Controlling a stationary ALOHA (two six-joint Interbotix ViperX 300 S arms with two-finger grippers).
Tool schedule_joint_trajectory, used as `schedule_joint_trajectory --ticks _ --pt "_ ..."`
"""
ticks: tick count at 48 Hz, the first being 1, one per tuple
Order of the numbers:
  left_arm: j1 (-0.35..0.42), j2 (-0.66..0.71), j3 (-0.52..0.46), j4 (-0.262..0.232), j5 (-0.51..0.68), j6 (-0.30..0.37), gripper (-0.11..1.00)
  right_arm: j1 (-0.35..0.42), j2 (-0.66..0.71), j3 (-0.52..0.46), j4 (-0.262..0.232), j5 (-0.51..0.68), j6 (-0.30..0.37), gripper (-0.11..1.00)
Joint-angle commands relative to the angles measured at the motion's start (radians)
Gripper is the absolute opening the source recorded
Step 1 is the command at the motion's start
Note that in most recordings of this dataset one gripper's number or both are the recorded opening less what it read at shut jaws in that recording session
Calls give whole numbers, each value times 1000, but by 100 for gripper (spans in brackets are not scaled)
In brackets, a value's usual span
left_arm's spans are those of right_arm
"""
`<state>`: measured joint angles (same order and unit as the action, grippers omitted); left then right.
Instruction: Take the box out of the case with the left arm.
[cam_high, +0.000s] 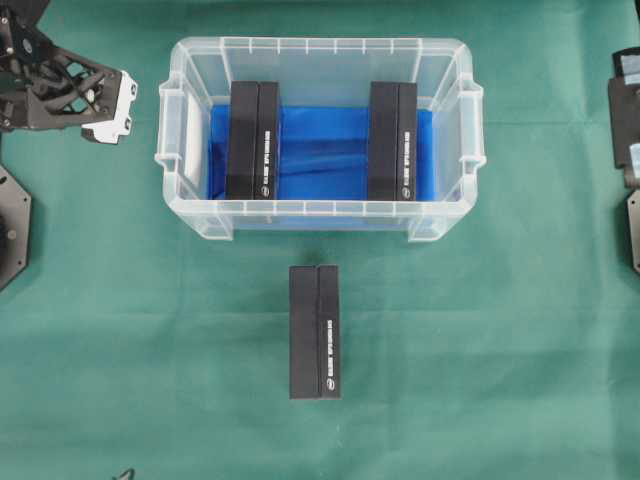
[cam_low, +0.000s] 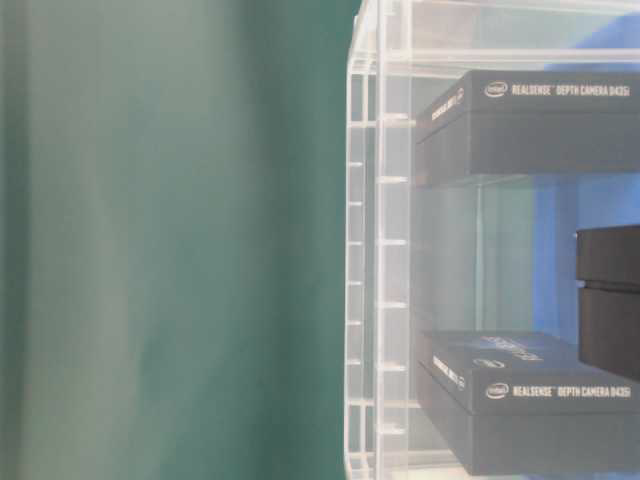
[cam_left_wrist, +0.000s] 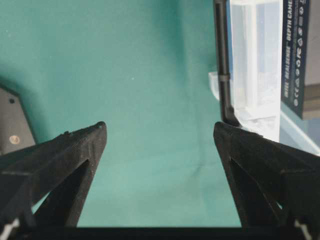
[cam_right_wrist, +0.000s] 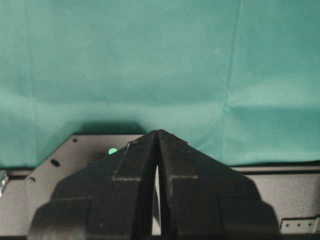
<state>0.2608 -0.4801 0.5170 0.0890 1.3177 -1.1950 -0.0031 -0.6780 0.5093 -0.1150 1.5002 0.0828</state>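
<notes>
The clear case (cam_high: 440, 60) with a blue bottom stands at the back middle of the green cloth. Two black boxes stand inside it, one at the left (cam_high: 251, 140) and one at the right (cam_high: 392, 140). A third black box (cam_high: 314, 332) lies on the cloth in front of the case. My left gripper (cam_high: 100, 100) hovers left of the case, open and empty (cam_left_wrist: 159, 127), over bare cloth. The case's corner (cam_left_wrist: 252, 65) and a box (cam_left_wrist: 300, 55) show at the left wrist view's upper right. My right gripper (cam_right_wrist: 157, 132) is shut and empty.
The right arm (cam_high: 628, 130) sits at the far right edge over its base plate (cam_right_wrist: 55, 165). A dark mounting plate (cam_high: 10, 225) lies at the left edge. Green cloth covers the table. The table-level view shows the case wall (cam_low: 380, 250) close up.
</notes>
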Motion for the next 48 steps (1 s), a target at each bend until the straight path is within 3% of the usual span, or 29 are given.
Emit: schedule_joint_trajectory --ticks 1,29,48 --pt "6 -5 -26 0 -2 3 87 -2 -2 -9 -2 0 2 2" --pt "8 12 -40 -11 -5 -5 87 -2 -2 -9 -2 -2 2 2" --pt "-37 198 -239 -17 -9 -25 87 0 -2 -11 -2 -5 3 2"
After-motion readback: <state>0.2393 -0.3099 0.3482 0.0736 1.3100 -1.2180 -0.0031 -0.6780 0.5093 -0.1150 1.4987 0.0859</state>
